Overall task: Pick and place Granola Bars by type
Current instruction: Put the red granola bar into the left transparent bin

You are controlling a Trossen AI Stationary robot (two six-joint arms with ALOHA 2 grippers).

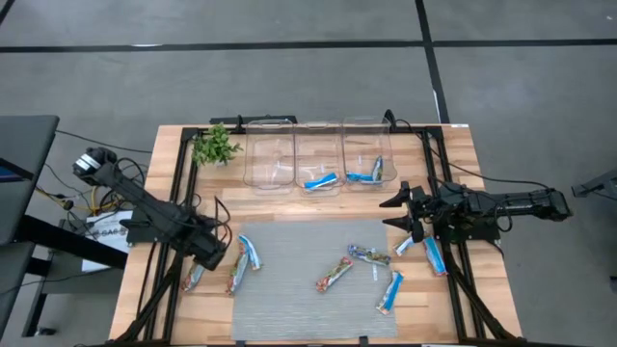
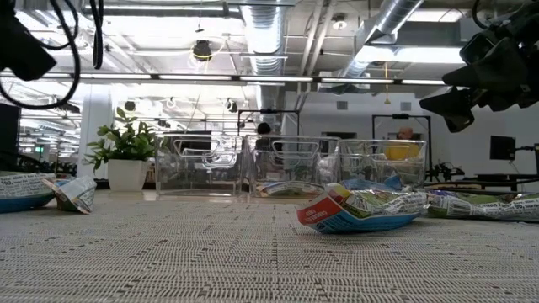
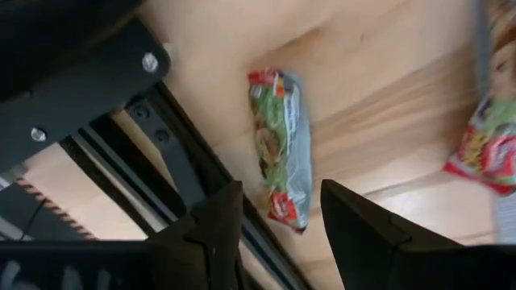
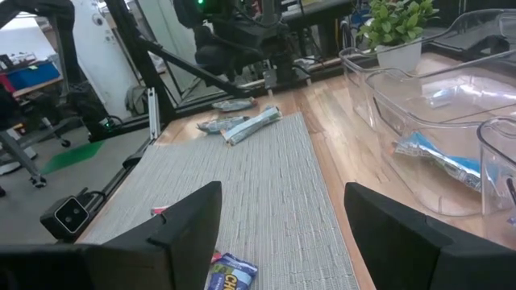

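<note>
1. left gripper point(image 1: 214, 253): positioned low at the left edge of the grey mat point(image 1: 289, 289), fingers partly open and empty. in the left wrist view a red-green bar point(image 3: 280, 147) lies on bare wood directly ahead of the fingers, just beside the black frame rail point(image 3: 173, 133).
2. risk: the bar lies close to the rail. a descent off-centre could strike the rail or pinch only the wrapper edge, and the flat wrapper may slide on the wood rather than lift.
3. right gripper point(image 1: 403, 214): hovers above the table near the right bin, fingers wide apart, holding nothing.
4. risk: a blue-white bar point(image 1: 435, 255) lies under the right arm; a sweep at low height could push it off the table edge.
5. remaining granola bars point(image 1: 339, 272): scattered on the mat and on wood at both sides, some close together, so a grasp may catch two.
6. containers: three clear bins point(image 1: 318, 154) stand in a row at the far side. left bin appears empty; middle bin holds one blue-white bar point(image 1: 320, 180); right bin holds two similar blue-white bars point(image 1: 370, 173). same type in two bins suggests a sorting error to check.
</note>
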